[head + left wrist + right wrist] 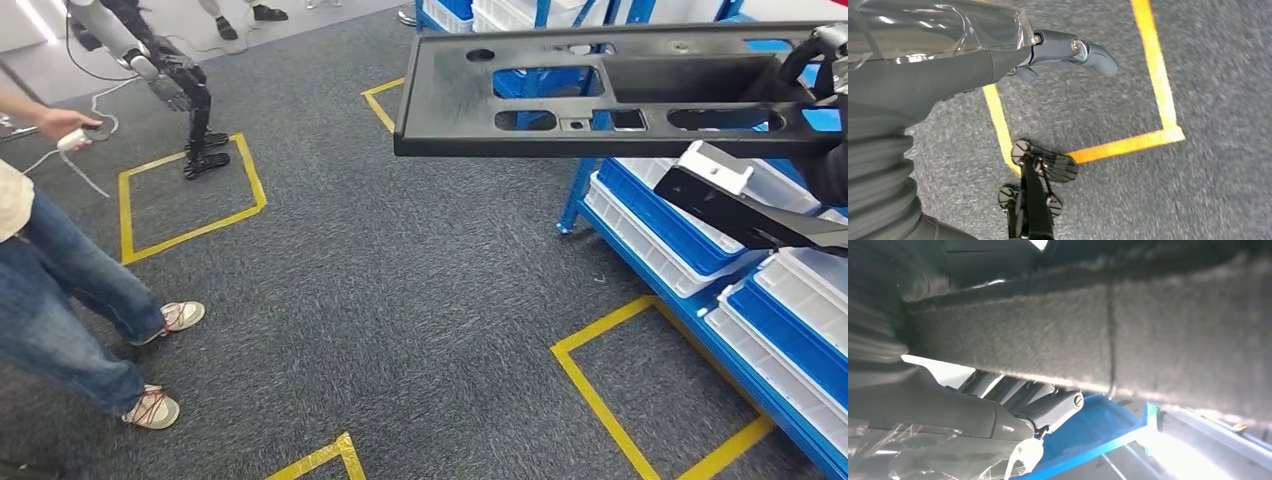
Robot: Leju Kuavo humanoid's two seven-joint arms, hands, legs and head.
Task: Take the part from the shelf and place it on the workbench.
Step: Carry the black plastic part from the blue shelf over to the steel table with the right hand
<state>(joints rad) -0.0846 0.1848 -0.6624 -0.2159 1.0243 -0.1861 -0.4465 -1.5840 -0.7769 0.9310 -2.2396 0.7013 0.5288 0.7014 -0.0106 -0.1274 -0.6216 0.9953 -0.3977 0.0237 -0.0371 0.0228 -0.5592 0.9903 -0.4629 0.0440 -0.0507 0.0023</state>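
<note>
While the right hand (1048,407) gripped the black part (600,90) just above the blue shelf (700,250), left hand (1068,52) hung empty, fingers loosely apart.

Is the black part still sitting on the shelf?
No: in the head view the black part is lifted in the air, out in front of the blue shelf, above the carpet.

The left hand (1068,52) has dark grey fingers with silver screws, a clear plastic cover and a ribbed grey cuff.
</note>
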